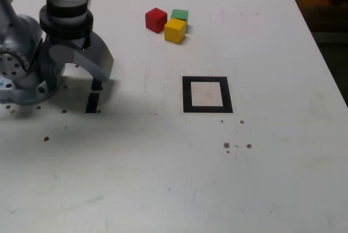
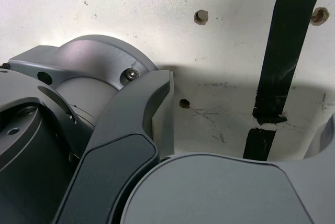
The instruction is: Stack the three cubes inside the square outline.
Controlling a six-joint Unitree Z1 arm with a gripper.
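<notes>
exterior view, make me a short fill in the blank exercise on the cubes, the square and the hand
1. The tape square outline holds ____ cubes.
2. The yellow cube sits nearest the square, with the red cube on the exterior view's left and the ____ cube behind it.
3. The hand hangs over a short black ____ strip, far from the cubes.
4. The hand's jaws stand ____ and hold nothing.

Missing words: no; green; tape; open

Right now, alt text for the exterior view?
A grey robot arm's open gripper hangs over black tape strips at the exterior view's left. Red, green and yellow cubes cluster farther back; the black square outline is empty.
</notes>
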